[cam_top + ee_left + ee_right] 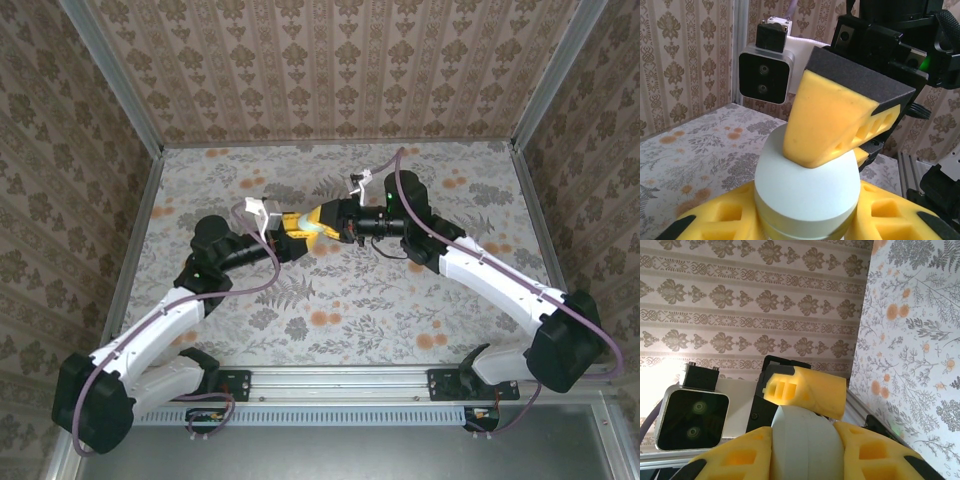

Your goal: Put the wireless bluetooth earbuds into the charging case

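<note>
The white rounded charging case (313,229) hangs above the middle of the table, held between both grippers. In the left wrist view the case (807,180) sits between the yellow fingers of my left gripper (807,220), which is starting to open. One finger (832,122) of the right gripper presses on its top. In the right wrist view my right gripper (807,460) is shut on the case (807,440) from both sides. A left gripper finger (807,389) lies across the case's far end. The case's lid is closed, its seam showing. The earbuds are out of view.
The floral tabletop (340,300) lies under the arms, with patterned walls on three sides and metal frame posts (140,215) at the edges. Each wrist view shows the other arm's camera housing (765,77).
</note>
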Tool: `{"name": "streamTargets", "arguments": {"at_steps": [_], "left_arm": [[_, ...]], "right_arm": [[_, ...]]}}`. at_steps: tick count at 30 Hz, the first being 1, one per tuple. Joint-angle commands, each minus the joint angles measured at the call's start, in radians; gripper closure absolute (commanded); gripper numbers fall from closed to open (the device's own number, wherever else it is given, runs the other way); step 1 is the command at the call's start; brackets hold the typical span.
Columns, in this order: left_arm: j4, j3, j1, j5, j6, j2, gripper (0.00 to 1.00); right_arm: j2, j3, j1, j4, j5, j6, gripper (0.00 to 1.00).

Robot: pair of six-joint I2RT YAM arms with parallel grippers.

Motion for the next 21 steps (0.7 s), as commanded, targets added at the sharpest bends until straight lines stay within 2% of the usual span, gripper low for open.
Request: {"name": "streamTargets", "arguments": {"at_steps": [1,6,7,10,13,21], "left_arm": [[-0.136,0.031,-0.004,0.0,0.076,-0.039,0.49],[-0.299,0.037,-0.002,-0.09,0.163,-0.123,0.06],[-0.337,0.038,-0.001,-0.127,0.182,-0.143,0.0],[-0.434,0.039,0.006,-0.209,0.222,-0.197,0.0],[-0.506,0.03,0.016,-0.309,0.24,-0.244,0.0],[-0.621,-0.004,0.063,-0.476,0.187,-0.284,0.0]], "right_arm": [[0.008,-0.019,-0.016,0.069,0.011,0.029,0.86],[0.0,-0.048,-0.094,0.018,0.071,0.025,0.88],[0.004,-0.051,-0.112,-0.009,0.082,0.0,0.88],[0.031,-0.046,-0.148,-0.112,0.122,-0.123,0.87],[0.122,-0.03,-0.155,-0.193,0.148,-0.244,0.86],[0.401,-0.031,-0.135,-0.106,0.127,-0.351,0.86]]}}
